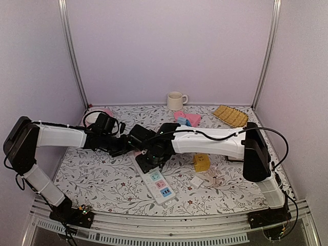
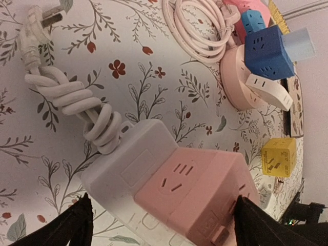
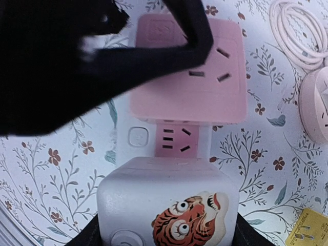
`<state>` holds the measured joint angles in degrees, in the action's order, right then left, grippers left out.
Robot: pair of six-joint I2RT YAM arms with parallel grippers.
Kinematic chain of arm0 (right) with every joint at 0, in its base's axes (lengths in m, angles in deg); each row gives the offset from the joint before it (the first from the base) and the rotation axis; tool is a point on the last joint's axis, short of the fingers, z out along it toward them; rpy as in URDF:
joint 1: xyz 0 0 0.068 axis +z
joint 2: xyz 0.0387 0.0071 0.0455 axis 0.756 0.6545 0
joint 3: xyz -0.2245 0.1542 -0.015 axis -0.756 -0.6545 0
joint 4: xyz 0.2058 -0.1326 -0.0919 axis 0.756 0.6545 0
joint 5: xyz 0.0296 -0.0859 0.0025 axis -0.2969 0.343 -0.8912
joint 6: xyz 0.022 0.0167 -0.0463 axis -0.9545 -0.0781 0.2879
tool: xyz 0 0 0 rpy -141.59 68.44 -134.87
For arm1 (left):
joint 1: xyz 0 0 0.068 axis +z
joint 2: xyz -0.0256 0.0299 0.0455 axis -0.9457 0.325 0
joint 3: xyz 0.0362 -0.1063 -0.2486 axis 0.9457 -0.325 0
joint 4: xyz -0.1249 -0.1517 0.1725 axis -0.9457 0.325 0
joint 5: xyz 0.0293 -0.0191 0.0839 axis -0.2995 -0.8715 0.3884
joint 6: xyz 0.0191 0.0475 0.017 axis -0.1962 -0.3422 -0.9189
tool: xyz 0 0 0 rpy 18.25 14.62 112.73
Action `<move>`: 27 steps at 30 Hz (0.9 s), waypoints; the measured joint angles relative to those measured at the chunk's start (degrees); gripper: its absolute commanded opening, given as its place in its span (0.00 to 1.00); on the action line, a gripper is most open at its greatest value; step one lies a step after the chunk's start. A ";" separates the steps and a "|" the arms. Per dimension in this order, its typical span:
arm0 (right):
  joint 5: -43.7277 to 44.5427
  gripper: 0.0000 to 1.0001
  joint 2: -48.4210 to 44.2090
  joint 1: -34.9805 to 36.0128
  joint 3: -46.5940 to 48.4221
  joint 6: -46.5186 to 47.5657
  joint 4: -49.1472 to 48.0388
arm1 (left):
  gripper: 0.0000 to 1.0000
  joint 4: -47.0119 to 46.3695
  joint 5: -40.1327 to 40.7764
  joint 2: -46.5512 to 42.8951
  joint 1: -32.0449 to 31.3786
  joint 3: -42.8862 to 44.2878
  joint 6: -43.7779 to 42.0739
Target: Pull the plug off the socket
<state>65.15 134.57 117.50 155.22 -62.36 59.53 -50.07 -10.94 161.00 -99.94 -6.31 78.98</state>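
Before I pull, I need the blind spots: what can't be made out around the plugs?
Top view: left gripper and right gripper cover the power strip's far end and plugs.
Right wrist: left gripper hides the pink cube's left side; bottom edge cuts the tiger cube.
Left wrist: bottom edge cuts the strip.

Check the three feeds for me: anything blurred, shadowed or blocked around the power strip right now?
Top external: evenly lit, no glare, but the left arm and right arm cross over the power strip, hiding its far end. Left wrist: pink cube sharp, picture tilted, shadows soft. Right wrist: a black, out-of-focus mass blocks the upper left; the tiger-sticker white cube is sharp.
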 measured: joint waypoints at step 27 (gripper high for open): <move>-22.03 0.46 -24.28 -15.56 -40.74 -12.28 -28.17 | 0.95 16.28 3.54 0.00 -0.24 9.07 -3.78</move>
<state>43.12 110.29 101.93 114.47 -74.64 31.36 -33.78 -7.40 161.00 -100.18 2.76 75.20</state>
